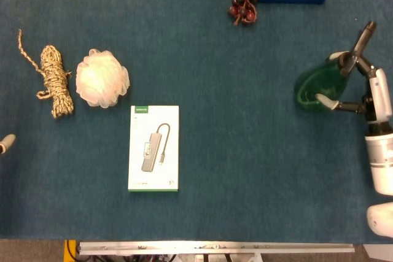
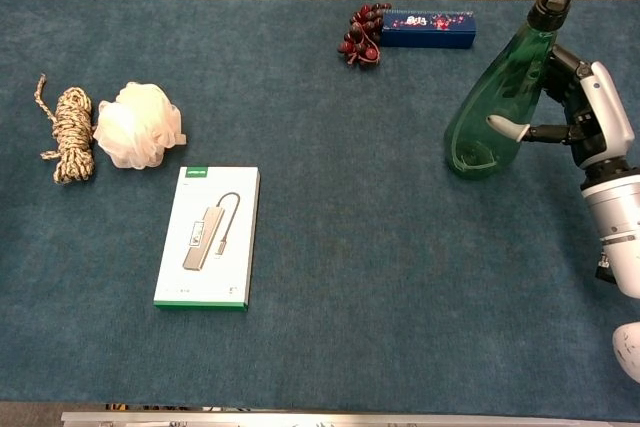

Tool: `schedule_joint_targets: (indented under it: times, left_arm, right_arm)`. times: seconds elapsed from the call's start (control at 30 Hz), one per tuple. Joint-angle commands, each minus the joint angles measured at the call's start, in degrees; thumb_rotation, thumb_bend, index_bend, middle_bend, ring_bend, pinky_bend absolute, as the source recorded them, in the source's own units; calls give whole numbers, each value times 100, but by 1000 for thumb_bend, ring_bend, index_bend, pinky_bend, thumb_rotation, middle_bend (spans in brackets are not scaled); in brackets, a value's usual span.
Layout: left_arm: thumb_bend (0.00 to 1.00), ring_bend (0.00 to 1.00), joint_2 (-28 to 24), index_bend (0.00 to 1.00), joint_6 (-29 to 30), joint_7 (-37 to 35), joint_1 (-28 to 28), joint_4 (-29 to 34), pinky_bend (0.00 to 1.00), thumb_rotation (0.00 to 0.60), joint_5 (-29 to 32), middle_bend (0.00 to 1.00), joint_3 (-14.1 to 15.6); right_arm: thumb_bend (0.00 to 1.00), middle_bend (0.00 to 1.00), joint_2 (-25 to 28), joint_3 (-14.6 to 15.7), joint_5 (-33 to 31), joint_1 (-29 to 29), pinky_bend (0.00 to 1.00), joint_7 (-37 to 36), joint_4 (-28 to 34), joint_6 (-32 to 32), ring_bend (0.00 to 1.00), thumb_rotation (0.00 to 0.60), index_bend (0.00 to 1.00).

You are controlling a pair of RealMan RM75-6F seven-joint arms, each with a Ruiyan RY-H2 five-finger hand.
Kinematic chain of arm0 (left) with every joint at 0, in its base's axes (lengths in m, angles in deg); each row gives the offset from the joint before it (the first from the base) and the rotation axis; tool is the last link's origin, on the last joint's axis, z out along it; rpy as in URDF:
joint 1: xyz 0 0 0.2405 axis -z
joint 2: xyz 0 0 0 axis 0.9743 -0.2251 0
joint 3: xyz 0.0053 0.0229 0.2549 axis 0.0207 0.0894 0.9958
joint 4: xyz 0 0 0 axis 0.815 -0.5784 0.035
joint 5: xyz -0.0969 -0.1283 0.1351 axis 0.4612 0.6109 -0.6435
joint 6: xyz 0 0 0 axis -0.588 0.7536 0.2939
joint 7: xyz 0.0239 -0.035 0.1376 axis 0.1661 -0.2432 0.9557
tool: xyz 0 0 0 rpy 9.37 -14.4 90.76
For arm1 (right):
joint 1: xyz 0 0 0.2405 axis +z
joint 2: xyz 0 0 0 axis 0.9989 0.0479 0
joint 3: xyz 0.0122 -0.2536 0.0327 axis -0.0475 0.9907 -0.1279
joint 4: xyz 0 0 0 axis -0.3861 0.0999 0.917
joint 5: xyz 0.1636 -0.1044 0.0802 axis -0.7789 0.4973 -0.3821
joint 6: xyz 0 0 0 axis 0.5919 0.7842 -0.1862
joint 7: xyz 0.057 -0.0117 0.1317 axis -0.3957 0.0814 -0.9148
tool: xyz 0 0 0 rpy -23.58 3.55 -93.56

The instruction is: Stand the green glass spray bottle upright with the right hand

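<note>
The green glass spray bottle [image 1: 312, 88] [image 2: 492, 112] stands with its base on the blue cloth at the right side of the table. It leans to the right, its dark nozzle pointing up and away. My right hand [image 1: 370, 94] [image 2: 586, 119] grips its middle: the thumb lies across the near side and the fingers wrap behind the body, below the neck. Of my left hand [image 1: 5, 143], only a pale tip shows at the left edge of the head view.
A white and green product box [image 2: 207, 237] lies left of centre. A white bath puff [image 2: 138, 125] and a coiled rope [image 2: 66, 134] sit at the far left. Dark red grapes [image 2: 358, 35] and a blue box [image 2: 430, 28] lie at the back.
</note>
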Motion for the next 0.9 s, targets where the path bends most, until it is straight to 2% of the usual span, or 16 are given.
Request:
schedule_joint_targets:
  times: [0.03,0.27,0.37,0.6,0.9]
  left_arm:
    - [0,0,-4,0,2,-34,3,-9,0,600,-25,0,10]
    - [0,0,-6,0,4,-121,15,-32,0,600,-77,0,23]
    - [0,0,-7,0,8,-159,18,-48,0,600,-103,0,31]
    - [0,0,-9,0,12,-221,27,-65,0,600,-138,0,40]
    - [0,0,-7,0,22,-250,26,-79,0,600,-155,0,49]
  right_arm:
    - [0,442,47,66,66,-7,623,103,-44,11,336,600,474]
    - [0,218,184,180,168,0,365,399,-15,-26,121,600,192]
    - [0,151,272,149,176,79,300,561,86,-59,69,600,128]
    - [0,97,484,210,261,40,242,848,393,72,27,600,62]
    - [0,96,733,366,400,-119,242,1073,798,294,26,600,62]
